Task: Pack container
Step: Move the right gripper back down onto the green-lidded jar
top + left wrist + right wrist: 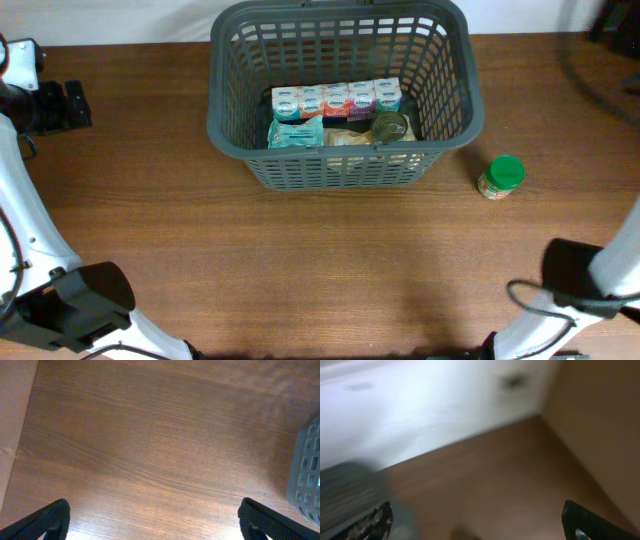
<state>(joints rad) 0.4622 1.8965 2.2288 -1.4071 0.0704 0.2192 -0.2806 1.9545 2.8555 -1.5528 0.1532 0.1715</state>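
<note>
Grey basket (pixel 330 172): sits at the far middle of the wooden table (pixel 300 270), its long side running left to right. It already holds a row of small cartons (pixel 335 100), some packets (pixel 298 133) and a tin can (pixel 390 127).
Green-lidded jar (pixel 500 177): on the table just off the basket's right end, apart from its wall and not yet packed.
Jar's axis: it looks upright with the lid on top, though from above I cannot be sure.
Nearer arm: the right arm (pixel 585 270), on the near side and to the right of the basket. The jar lies ahead of it, between it and the basket's right end.
Other arm: the left arm (pixel 85 300) is near-left of the basket, well apart from the jar.
Right gripper (pixel 480 522): fingers spread wide with nothing between them. Its view is blurred.
Left gripper (pixel 154 520): also spread and empty, above bare wood left of the basket.
Likely next move: the right arm reaches forward to the jar, I'd judge.
</note>
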